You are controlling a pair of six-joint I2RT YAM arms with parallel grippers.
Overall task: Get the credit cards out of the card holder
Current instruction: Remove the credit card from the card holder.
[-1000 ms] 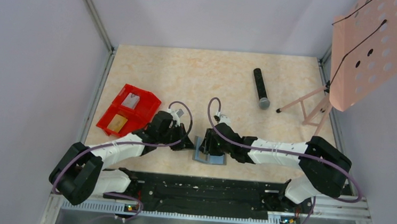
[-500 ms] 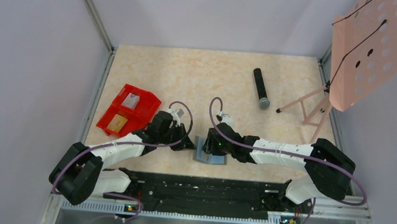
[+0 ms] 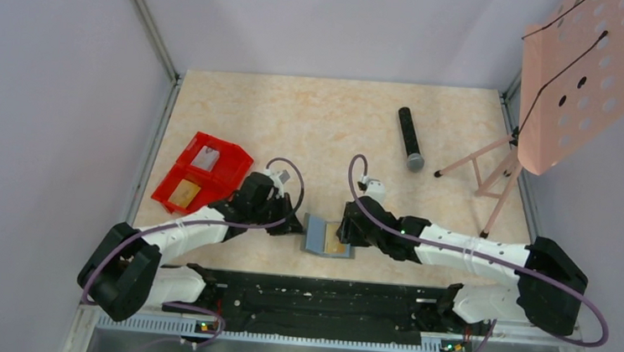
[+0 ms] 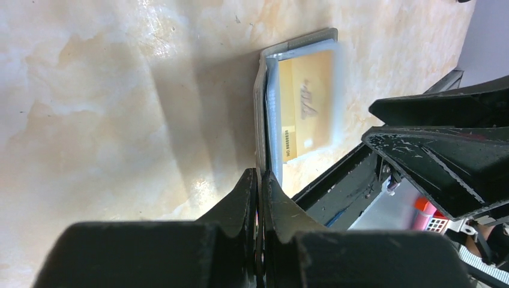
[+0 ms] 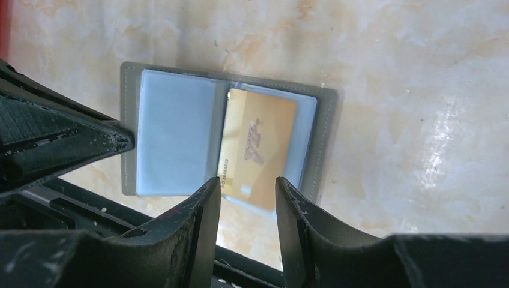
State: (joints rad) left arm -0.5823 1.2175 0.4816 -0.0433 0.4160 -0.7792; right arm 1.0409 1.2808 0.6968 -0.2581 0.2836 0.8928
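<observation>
Right wrist: holder (image 5: 174,132) lies open, my left jaws pinching it, right jaws spread, card (image 5: 258,144) not yet out.

so the small flat grey bifold card holder (image 3: 317,234) with pale blue-grey inner panels is lying open on the beige marbled table (image 3: 312,126), close to the near edge, about mid-width. A shiny gold credit card (image 5: 258,150) is sitting slightly tilted in its right-hand panel, poking out toward the middle fold.
</observation>
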